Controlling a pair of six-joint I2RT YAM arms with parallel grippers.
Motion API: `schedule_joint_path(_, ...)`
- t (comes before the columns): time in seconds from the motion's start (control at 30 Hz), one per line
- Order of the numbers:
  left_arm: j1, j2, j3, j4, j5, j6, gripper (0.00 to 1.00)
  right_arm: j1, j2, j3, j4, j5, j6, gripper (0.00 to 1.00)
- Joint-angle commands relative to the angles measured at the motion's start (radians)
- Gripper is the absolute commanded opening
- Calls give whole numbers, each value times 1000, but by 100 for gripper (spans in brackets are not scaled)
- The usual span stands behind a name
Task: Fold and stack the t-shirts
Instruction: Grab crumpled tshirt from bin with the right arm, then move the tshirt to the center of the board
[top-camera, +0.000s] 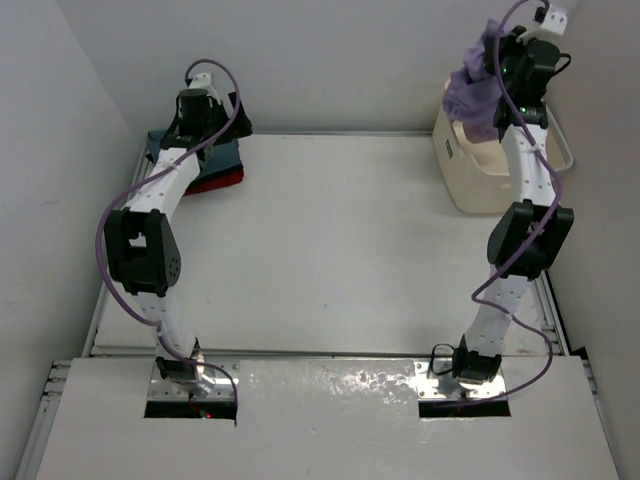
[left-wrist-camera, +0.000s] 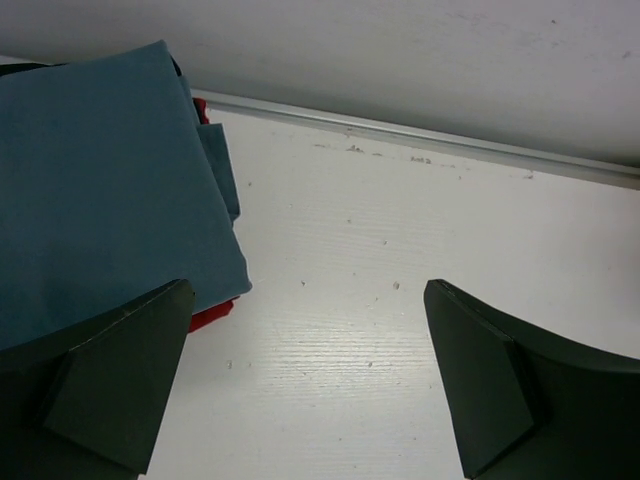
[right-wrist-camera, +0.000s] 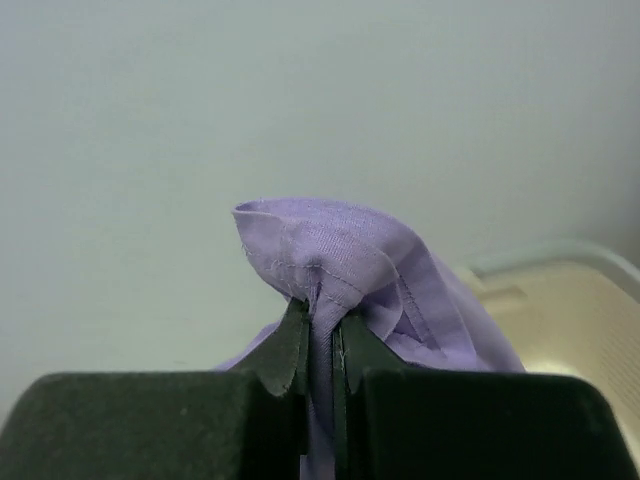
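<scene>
The right gripper (right-wrist-camera: 322, 335) pinches the purple shirt (right-wrist-camera: 340, 250), high over the tub (top-camera: 470, 185). Far left of the tub, the left gripper (left-wrist-camera: 308, 300) is spread wide beside folded shirts (left-wrist-camera: 100, 180).

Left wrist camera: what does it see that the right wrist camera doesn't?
Only the left wrist view: the folded blue-grey shirt lying on the red shirt, the white table, and the open left end effector. Only the right wrist view: the lavender shirt pinched in the shut right end effector, with the cream tub at the right. Both: dark fingers at the bottom and a pale wall.
</scene>
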Motion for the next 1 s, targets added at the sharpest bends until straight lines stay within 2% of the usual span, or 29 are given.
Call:
schedule_joint_path(0.0, 3, -32, -4, 74, 28, -36, 100, 42, -95, 114, 168, -276, 33, 0)
schedule_joint_path(0.07, 3, -46, -19, 82, 26, -42, 100, 66, -111, 121, 251, -397, 82, 0)
schedule_joint_path(0.13, 3, -80, -59, 103, 1, -62, 100, 89, -137, 101, 337, -535, 220, 0)
schedule_joint_path(0.17, 4, -94, -76, 116, -15, -72, 100, 118, -143, 89, 460, -587, 267, 0)
schedule_joint_path(0.2, 9, -121, -96, 126, -27, -90, 100, 135, -150, 82, 522, -702, 344, 0)
schedule_joint_path(0.33, 29, -195, -211, 148, -27, -142, 100, 226, -201, 44, 711, -878, 510, 0)
schedule_joint_path(0.37, 30, -210, -235, 149, -27, -173, 100, 233, -227, -18, 857, -882, 565, 2)
schedule_joint_path(0.4, 33, -244, -278, 146, -52, -185, 100, 234, -255, -175, 948, -887, 648, 7)
schedule_joint_path(0.43, 35, -261, -303, 145, -52, -196, 100, 230, -316, -260, 1010, -892, 659, 15)
schedule_joint_path(0.47, 35, -296, -347, 130, -59, -229, 100, 230, -350, -451, 1041, -880, 623, 27)
schedule_joint_path(0.5, 35, -316, -369, 122, -58, -246, 100, 230, -379, -549, 1021, -867, 574, 37)
schedule_joint_path(0.53, 35, -336, -393, 116, -62, -259, 100, 230, -405, -632, 932, -850, 512, 47)
schedule_joint_path(0.57, 33, -376, -418, 104, -72, -298, 100, 221, -454, -718, 844, -814, 355, 57)
schedule_joint_path(0.6, 33, -397, -468, 72, -101, -314, 100, 217, -480, -857, 726, -756, 264, 79)
schedule_joint_path(0.63, 33, -417, -495, 48, -124, -329, 100, 214, -505, -900, 610, -691, 163, 89)
schedule_joint_path(0.67, 33, -457, -519, 24, -144, -364, 100, 218, -553, -933, 326, -510, -35, 99)
schedule_joint_path(0.73, 33, -491, -579, -48, -199, -380, 100, 243, -583, -953, -5, -291, -175, 99)
schedule_joint_path(0.77, 33, -512, -590, -86, -216, -404, 100, 244, -591, -953, -69, -134, -221, 99)
schedule_joint_path(0.87, 27, -537, -636, -192, -225, -406, 100, 253, -617, -959, -229, 19, -232, 99)
schedule_joint_path(0.97, 15, -551, -668, -245, -219, -403, 100, 307, -652, -1014, -289, 53, -275, 99)
